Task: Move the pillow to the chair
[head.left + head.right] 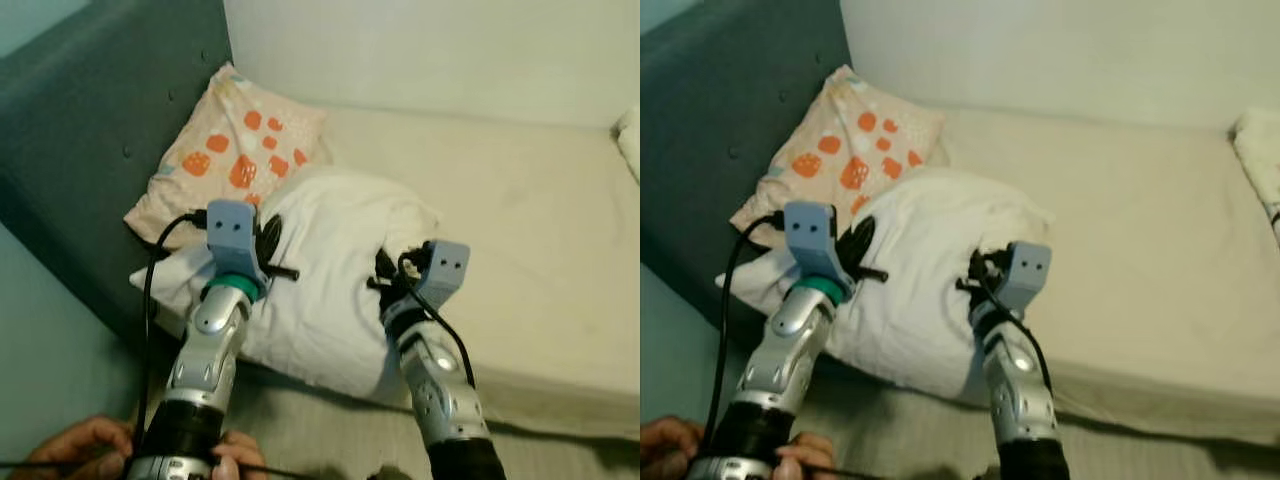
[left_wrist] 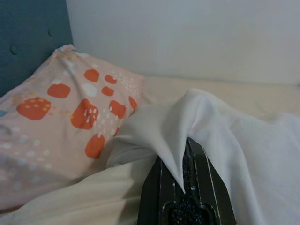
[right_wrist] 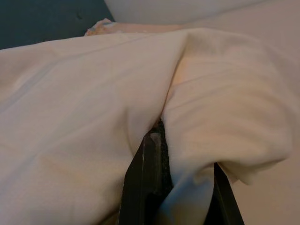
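Observation:
A plump white pillow lies at the near left corner of the bed, slightly bunched up between my two arms. My left gripper is shut on a pinched fold of its cover at the pillow's left side. On the pillow's right side my right gripper is shut on another fold of the white cloth. Behind it an orange-spotted pillow leans against the headboard.
A dark blue-grey headboard stands on the left. The cream mattress stretches to the right, with a white wall behind. A person's hands hold my left arm at the lower left. Another white item lies at the right edge.

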{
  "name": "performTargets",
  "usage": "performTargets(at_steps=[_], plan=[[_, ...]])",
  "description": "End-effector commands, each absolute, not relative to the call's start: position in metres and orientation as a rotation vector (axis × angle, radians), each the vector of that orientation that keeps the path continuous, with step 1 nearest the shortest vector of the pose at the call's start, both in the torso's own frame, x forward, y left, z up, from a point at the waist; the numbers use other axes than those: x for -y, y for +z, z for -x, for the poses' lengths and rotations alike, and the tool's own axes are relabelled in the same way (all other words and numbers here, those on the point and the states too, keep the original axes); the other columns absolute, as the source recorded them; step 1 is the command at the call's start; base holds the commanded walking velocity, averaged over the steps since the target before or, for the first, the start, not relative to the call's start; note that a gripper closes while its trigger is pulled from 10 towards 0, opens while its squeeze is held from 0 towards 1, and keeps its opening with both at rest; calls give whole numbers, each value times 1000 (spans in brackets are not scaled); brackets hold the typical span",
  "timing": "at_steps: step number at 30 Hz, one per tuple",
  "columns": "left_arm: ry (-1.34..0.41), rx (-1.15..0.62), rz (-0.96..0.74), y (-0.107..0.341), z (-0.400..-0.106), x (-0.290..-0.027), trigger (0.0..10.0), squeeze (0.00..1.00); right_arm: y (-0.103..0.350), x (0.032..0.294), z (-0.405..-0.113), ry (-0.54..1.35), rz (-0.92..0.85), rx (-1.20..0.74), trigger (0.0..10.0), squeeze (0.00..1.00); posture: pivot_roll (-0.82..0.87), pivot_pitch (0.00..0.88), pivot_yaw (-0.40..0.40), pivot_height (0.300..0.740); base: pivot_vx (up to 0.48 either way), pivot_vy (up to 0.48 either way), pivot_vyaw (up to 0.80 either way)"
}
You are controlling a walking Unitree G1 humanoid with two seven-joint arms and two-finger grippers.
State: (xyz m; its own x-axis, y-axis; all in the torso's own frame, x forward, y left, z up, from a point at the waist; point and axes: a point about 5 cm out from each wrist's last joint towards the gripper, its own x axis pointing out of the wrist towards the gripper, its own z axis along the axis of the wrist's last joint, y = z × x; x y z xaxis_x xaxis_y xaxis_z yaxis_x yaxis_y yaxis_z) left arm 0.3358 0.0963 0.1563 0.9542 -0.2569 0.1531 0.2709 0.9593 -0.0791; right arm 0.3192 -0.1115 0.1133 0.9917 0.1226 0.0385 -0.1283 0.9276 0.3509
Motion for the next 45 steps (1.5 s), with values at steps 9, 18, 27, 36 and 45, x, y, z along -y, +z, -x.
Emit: performTargets(at_steps=[9, 18, 27, 36, 45], plan=[[-351, 147, 80, 155, -331, -77, 10000, 0, 120, 108, -318, 161, -364, 63, 10000, 0, 3, 0, 92, 740, 0, 0, 0], [-358, 120, 75, 149, -330, -76, 10000, 0, 110, 107, -318, 172, -349, -4, 10000, 0, 4, 0, 88, 740, 0, 0, 0], [-282, -15, 96, 122, -330, -85, 10000, 0, 94, 114, -318, 153, -292, -72, 10000, 0, -8, 0, 94, 740, 0, 0, 0], [-294, -43, 48, 115, -331, -85, 10000, 0, 89, 127, -315, 108, -275, -63, 10000, 0, -12, 0, 100, 740, 0, 0, 0], [-275, -20, 38, 119, -334, -85, 10000, 0, 88, 122, -316, 125, -250, -58, 10000, 0, -3, 0, 90, 740, 0, 0, 0]])
